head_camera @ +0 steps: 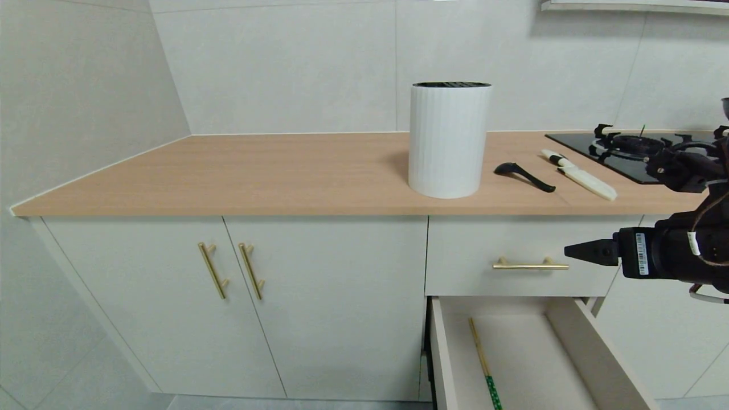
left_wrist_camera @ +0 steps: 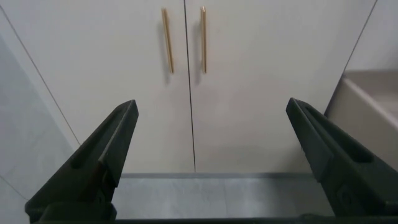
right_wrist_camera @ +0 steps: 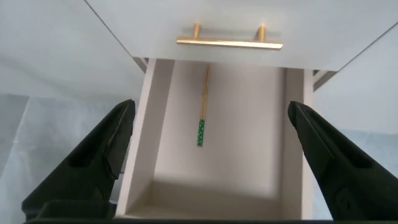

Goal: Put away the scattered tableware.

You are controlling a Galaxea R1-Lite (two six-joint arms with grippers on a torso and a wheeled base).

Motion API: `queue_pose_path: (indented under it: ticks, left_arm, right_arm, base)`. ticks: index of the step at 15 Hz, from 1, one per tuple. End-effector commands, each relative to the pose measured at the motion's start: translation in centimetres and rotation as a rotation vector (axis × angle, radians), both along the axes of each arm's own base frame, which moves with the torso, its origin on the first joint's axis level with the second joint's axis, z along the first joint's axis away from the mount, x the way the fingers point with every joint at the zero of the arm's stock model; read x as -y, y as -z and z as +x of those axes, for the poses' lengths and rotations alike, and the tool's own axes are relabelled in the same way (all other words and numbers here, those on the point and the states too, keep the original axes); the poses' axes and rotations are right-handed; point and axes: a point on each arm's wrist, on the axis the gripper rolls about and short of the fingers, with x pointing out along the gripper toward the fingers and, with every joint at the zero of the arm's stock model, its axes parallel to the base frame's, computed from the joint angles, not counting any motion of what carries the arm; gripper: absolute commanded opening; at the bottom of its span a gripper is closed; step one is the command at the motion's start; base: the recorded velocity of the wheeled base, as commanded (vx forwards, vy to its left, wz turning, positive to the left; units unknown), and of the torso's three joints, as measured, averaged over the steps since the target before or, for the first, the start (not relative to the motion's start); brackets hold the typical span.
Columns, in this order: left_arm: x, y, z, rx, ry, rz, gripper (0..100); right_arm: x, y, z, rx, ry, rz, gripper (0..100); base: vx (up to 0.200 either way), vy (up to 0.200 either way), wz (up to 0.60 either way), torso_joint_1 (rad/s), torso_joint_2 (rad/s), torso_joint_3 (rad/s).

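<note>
On the wooden countertop [head_camera: 256, 171] stand a tall white ribbed utensil holder [head_camera: 450, 142], a black spoon [head_camera: 521, 172] and a white knife [head_camera: 581, 175] lying to its right. Below them a lower drawer [head_camera: 592, 353] is pulled out, with a pair of chopsticks [head_camera: 484, 364] with green ends lying inside. My right gripper [head_camera: 569, 251] hangs in front of the shut upper drawer, above the pulled-out one. In the right wrist view it [right_wrist_camera: 211, 107] is open and empty, with the chopsticks [right_wrist_camera: 203, 118] in the drawer [right_wrist_camera: 140, 149] beyond it. My left gripper [left_wrist_camera: 211, 107] is open and empty, facing the cabinet doors.
A black gas hob [head_camera: 626, 148] sits at the counter's right end. The upper drawer has a gold bar handle [head_camera: 529, 266]. Two cabinet doors with gold handles [head_camera: 213, 270] are shut on the left. Tiled walls close off the back and left.
</note>
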Motion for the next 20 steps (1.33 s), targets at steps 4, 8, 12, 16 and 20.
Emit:
queue_pose_path:
  ticks: [4,8,12,16,20]
  left_arm:
    - [0.0,0.0,0.0,0.0,0.0,0.0,100]
    - [0.0,0.0,0.0,0.0,0.0,0.0,100]
    - [0.0,0.0,0.0,0.0,0.0,0.0,100]
    - [0.0,0.0,0.0,0.0,0.0,0.0,100]
    - [0.0,0.0,0.0,0.0,0.0,0.002,100]
  right_arm:
    - [-0.2,0.6,0.4,-0.024,0.0,-0.008,100]
    - [-0.4,1.3,1.2,-0.05,-0.002,-0.018,100]
    - [0.1,1.8,8.0,0.117,0.016,-0.076,100]
    - [1.0,1.9,16.8,0.193,-0.011,-0.064,100]
    - [4.2,4.6,18.9,0.15,-0.279,0.003,100]
  base:
    - [0.0,0.0,0.0,0.166,-0.46,-0.3]
    - [0.0,0.0,0.0,0.193,-0.47,-0.284]
    - [0.0,0.0,0.0,0.155,-0.37,-0.214]
    - [0.0,0.0,0.0,0.021,-0.04,-0.027]
    - [0.0,0.0,0.0,0.0,0.0,0.0]
